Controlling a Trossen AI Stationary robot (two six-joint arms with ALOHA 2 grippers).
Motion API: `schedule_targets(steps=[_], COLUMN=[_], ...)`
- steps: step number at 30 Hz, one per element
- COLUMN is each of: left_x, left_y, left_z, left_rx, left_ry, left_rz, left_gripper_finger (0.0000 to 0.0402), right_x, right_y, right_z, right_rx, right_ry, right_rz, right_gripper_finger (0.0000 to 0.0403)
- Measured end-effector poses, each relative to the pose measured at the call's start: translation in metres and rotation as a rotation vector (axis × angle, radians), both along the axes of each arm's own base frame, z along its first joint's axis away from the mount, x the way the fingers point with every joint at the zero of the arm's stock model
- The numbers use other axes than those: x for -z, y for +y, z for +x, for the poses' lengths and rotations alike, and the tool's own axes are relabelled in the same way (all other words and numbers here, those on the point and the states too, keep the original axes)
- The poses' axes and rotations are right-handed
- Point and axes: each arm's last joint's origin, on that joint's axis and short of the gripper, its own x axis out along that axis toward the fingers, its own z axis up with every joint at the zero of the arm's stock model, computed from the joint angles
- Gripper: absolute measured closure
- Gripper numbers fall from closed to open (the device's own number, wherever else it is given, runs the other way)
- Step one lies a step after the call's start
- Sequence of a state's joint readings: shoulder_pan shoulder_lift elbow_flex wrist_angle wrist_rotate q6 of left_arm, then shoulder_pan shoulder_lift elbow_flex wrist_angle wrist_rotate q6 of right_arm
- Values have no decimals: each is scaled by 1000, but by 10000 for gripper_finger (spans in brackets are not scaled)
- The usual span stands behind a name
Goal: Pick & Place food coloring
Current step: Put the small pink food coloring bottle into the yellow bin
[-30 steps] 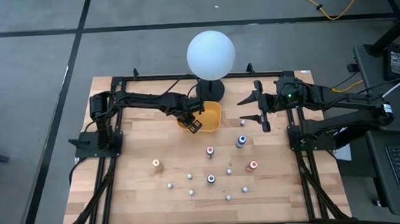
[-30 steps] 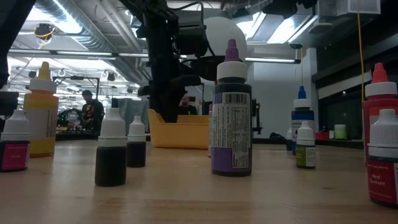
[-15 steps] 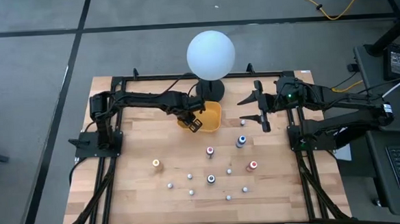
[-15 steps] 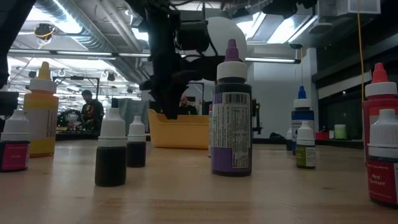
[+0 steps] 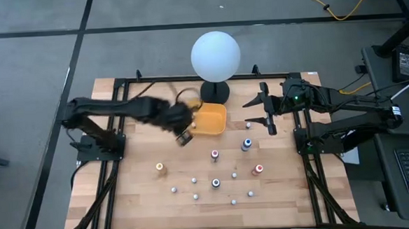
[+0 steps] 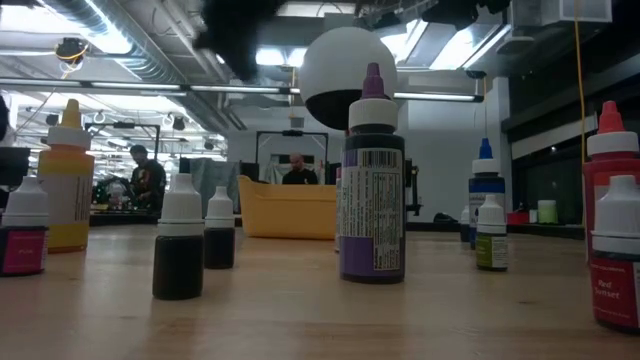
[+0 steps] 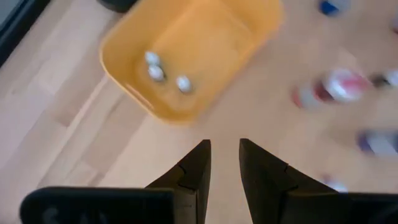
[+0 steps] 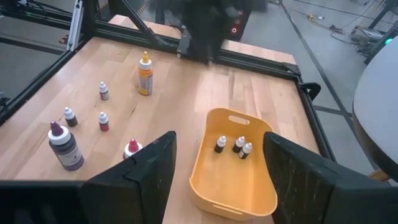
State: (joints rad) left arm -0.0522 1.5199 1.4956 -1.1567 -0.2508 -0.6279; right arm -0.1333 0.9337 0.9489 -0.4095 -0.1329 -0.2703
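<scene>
The wooden table [image 5: 136, 156] carries a white globe lamp [image 5: 215, 55] at its far edge. A yellow tray [image 5: 211, 119] is positioned just in front of the lamp; three small food coloring bottles [image 8: 234, 145] are contained in it. The remaining bottles [image 5: 216, 183] are distributed across the near half of the table. The left gripper [image 5: 184, 137] is located just beside the tray's left edge, fingers [image 7: 193, 174] narrowly parted, nothing held. The right gripper [image 5: 268, 115] is suspended right of the tray, spread wide and empty.

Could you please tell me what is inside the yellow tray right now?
Three small bottles stand close together inside the yellow tray, seen in both wrist views. In the low view its wall hides them.
</scene>
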Motion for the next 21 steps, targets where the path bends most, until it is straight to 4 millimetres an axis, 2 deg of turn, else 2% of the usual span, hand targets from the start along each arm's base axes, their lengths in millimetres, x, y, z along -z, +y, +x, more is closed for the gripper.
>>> schedule_targets(steps=[4,10,15,21], left_x=[-13,13,43,63], left_y=[-58,-127,-159,-180], left_z=[-28,-64,-82,-88], left_rx=[107,193,196,257], left_ry=[-50,-50,-68,-141], left_rz=[28,13,-50,-118], left_gripper_finger=[323,319,307,272], right_x=[0,0,0,0], right_y=[0,0,0,0], right_z=[0,0,0,0], right_rx=[0,1,0,1], right_ry=[-1,-1,-1,0], right_rz=[-1,0,-1,-1], right_gripper_finger=[162,162,162,162])
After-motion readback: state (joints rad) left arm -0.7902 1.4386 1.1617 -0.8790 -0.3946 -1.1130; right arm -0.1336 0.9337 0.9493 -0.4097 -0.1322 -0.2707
